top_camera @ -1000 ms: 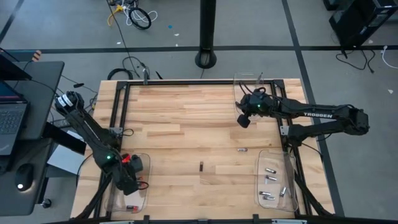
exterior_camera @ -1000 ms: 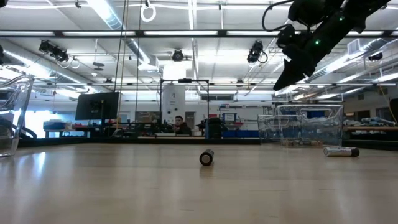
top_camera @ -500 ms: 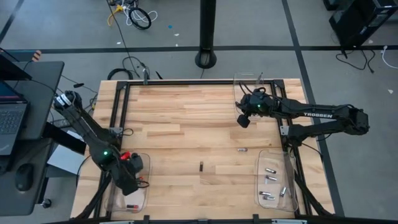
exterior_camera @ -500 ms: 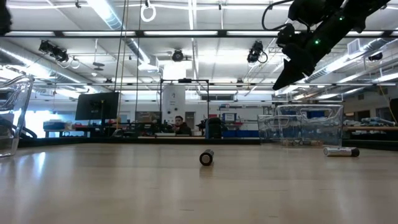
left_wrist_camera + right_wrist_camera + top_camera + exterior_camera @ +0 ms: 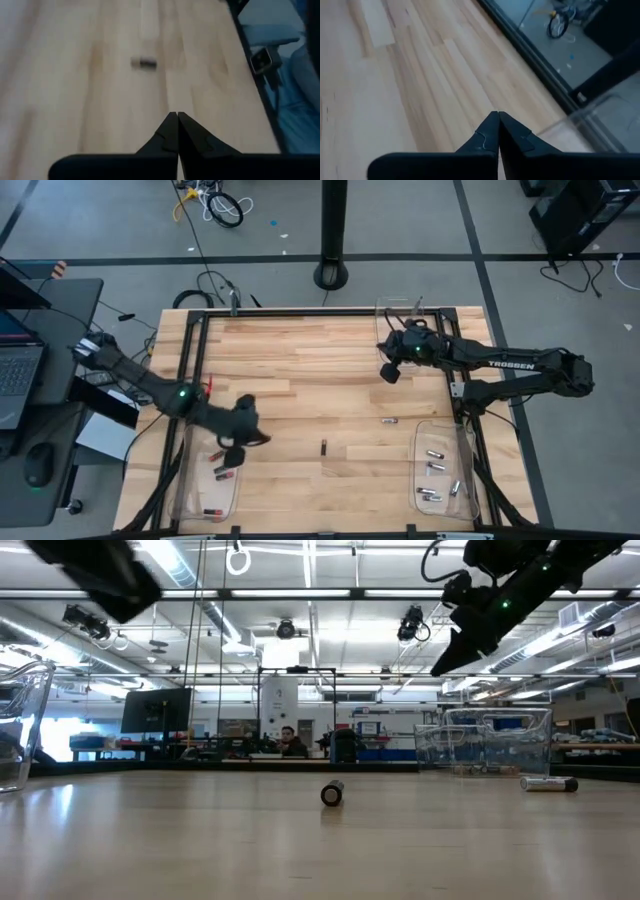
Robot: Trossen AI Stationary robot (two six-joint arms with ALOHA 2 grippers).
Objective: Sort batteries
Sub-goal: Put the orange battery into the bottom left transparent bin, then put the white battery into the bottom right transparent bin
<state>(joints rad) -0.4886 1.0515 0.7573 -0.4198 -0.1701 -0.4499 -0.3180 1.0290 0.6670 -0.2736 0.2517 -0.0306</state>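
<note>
Battery (image 5: 324, 447) on table, well right of left tool (image 5: 243, 430) | tool fingers together, empty

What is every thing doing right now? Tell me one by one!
Left gripper: jaws shut, empty, above the table beside the left tray.
Right gripper: jaws shut, empty, raised over the table's far right part.
Dark battery: lying loose on the table.
Silvery battery: lying loose on the table.
Left tray: holds a few red-banded batteries.
Right tray: holds several silvery batteries.
</note>
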